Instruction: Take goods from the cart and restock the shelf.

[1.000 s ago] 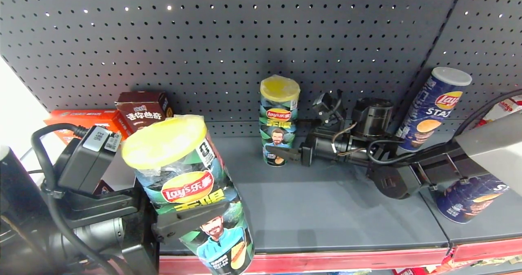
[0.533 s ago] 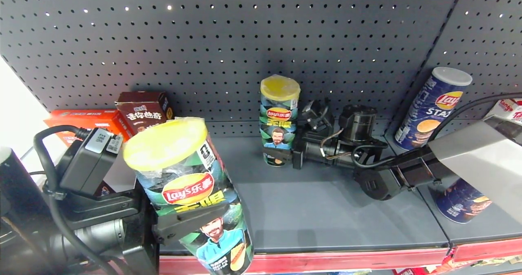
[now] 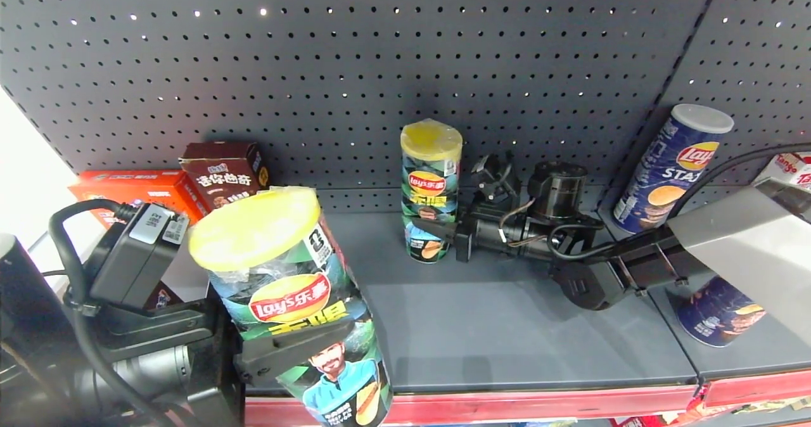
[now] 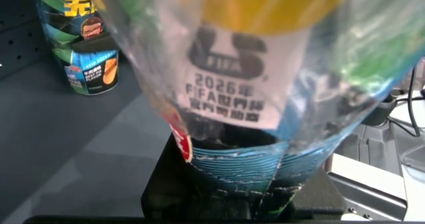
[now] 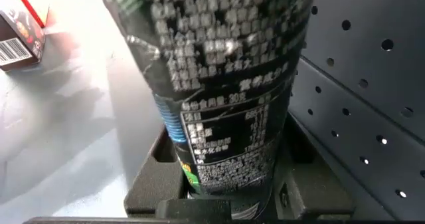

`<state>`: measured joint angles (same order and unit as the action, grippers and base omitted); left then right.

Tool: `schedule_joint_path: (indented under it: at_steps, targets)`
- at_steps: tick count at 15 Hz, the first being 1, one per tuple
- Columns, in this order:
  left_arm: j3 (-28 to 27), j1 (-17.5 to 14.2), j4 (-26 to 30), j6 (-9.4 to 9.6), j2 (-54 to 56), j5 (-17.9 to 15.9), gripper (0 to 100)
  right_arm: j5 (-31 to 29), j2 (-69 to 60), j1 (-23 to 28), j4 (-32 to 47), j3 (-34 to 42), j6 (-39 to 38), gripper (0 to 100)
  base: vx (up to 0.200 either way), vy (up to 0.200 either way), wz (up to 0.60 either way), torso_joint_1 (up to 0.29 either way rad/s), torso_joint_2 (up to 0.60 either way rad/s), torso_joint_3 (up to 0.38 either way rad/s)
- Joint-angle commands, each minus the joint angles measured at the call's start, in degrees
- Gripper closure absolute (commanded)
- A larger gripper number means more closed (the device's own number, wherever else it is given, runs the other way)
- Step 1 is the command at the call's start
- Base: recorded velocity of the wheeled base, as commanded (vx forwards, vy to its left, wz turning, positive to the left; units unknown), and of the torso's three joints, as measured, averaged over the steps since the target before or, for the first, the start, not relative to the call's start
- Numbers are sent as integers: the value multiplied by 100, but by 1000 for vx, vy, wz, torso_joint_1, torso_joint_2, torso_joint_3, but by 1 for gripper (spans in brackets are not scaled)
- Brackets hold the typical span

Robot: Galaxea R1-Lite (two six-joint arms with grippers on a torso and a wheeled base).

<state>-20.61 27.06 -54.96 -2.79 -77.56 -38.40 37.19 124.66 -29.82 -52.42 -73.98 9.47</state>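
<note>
Shelf [image 3: 507, 325], right fingers [image 3: 437, 229] gripping rear can [image 3: 431, 161], left fingers [image 3: 291, 346] front can [image 3: 279, 268]

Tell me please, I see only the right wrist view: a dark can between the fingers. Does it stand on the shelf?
Observer: Yes. The can stands upright on the shelf, near the back panel; the right gripper is closed around its lower part.
Operator: And the left arm?
Observer: The left gripper holds a second can, yellow lid, at the shelf's front edge.
Operator: What is to the right?
Observer: A blue can stands by the back panel, apart from yours.
</note>
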Motion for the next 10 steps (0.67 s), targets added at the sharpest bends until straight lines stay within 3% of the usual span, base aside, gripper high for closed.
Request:
schedule_joint_path:
  at_steps: [1, 8, 10]
  targets:
    - [5, -8, 2, -2, 21, -1, 100, 7, -267, -6, -14, 77, 2, 100, 0, 0, 0, 0, 0, 0]
    - [-4, -52, 2, -2, 92, -1, 100, 315, -2148, -217, -330, 2485, -24, 100, 0, 0, 0, 0, 0, 0]
    - [-13, -131, 11, -2, 92, -18, 100, 306, -2332, -411, -761, 3136, -16, 100, 0, 0, 0, 0, 0, 0]
